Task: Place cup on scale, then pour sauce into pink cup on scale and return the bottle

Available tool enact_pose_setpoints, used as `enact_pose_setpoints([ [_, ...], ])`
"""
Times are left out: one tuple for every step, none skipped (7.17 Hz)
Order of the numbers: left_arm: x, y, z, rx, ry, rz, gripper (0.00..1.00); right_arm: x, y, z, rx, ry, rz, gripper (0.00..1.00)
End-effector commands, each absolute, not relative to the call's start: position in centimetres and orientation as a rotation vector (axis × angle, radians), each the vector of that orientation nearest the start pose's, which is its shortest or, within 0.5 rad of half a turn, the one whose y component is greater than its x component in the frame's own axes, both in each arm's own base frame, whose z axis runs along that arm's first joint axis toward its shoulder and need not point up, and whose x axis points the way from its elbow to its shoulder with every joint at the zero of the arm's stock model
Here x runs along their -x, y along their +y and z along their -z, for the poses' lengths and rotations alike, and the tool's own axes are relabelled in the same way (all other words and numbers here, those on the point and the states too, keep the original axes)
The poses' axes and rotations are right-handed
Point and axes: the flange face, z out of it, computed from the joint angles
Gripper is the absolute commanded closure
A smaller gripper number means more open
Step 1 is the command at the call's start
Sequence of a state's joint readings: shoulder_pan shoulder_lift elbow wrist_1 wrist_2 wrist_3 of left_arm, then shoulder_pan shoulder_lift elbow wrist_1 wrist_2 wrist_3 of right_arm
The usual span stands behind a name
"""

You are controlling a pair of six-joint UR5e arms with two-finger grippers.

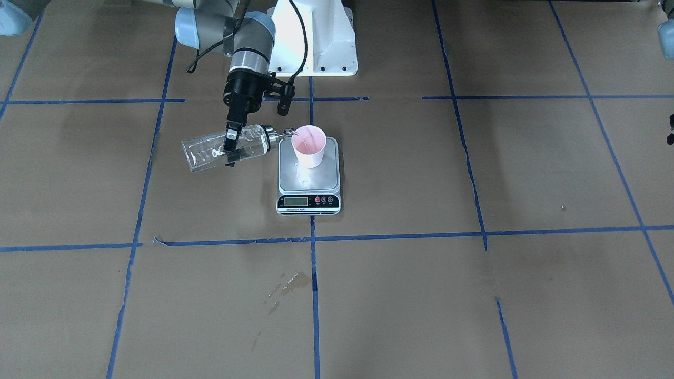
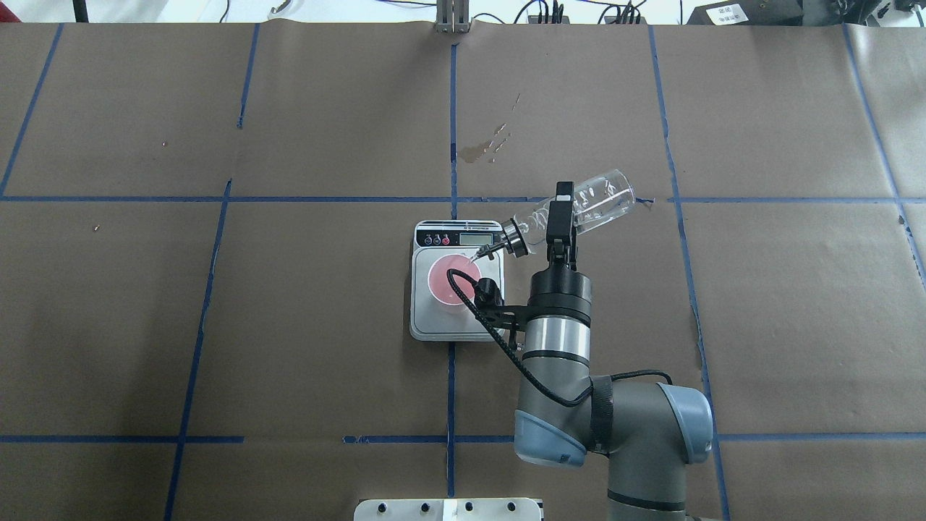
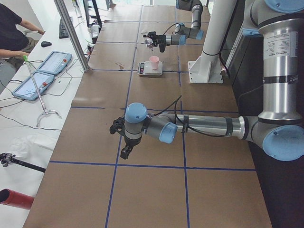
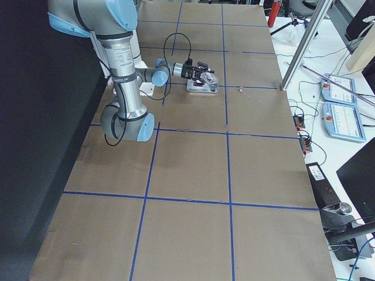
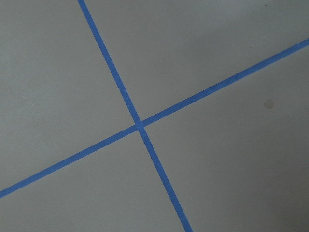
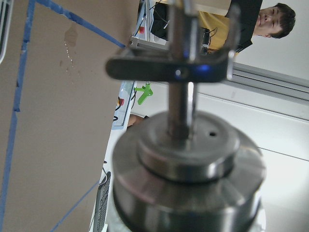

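Right gripper point(image 2: 561, 217) is clamped across the middle of the bottle point(image 2: 589, 206), jaws narrowed to the glass. The bottle is tipped almost flat. Its metal cap point(image 1: 271, 136) and spout point at the cup point(image 1: 309, 148), and the spout tip sits at the cup's rim. We can't tell if liquid is running. The sauce point(image 1: 247, 152) is clear and lies along the bottle's low side, toward the neck.

The cup stands upright on the scale point(image 1: 308, 181), inside the platform's edges. The scale sits about midway along the desk's length, with its display strip facing the operators' edge. The bottle's body hangs past the scale's side edge on the robot's right, over bare brown paper point(image 2: 781, 311).

Wide paper lies between the scale and both desk ends. A wet spill point(image 2: 486, 148) sits between the scale and the operators' edge, apart from both.

Left gripper point(image 3: 125, 153) hangs well above the paper and points down near the desk's left end, well apart from the scale. It shows in the side view only, and it is fully open. Its wrist camera sees just a blue tape cross point(image 5: 140, 125).
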State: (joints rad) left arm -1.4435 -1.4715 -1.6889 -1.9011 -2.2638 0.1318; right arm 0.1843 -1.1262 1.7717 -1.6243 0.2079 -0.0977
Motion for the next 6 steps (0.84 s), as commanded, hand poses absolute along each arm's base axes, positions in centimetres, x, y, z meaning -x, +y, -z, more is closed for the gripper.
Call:
enact_pose_setpoints([
  [0.92,-47.75,-61.34,-0.343,0.688,-0.368,0.00,53.02,-33.60,-26.38,-1.227,0.841,0.832,1.00],
  [0.90,-47.81,-61.27,-0.343,0.689,-0.368,0.00,52.46,-33.51,-25.59,-1.233,0.846,0.828,1.00],
  [0.91,-47.81,-61.30,-0.341,0.688,-0.367,0.00,52.49,-33.43,-25.67,-1.233,0.846,0.830,1.00],
  [0.90,-47.81,-61.21,-0.343,0.689,-0.368,0.00,52.51,-33.34,-25.83,-1.234,0.842,0.830,1.00],
  [0.96,-47.80,-61.20,-0.343,0.690,-0.367,0.00,52.47,-33.32,-25.89,-1.237,0.829,0.822,1.00],
  [0.95,-47.80,-61.12,-0.344,0.692,-0.366,0.00,52.48,-33.30,-26.09,-1.236,0.813,0.824,1.00],
])
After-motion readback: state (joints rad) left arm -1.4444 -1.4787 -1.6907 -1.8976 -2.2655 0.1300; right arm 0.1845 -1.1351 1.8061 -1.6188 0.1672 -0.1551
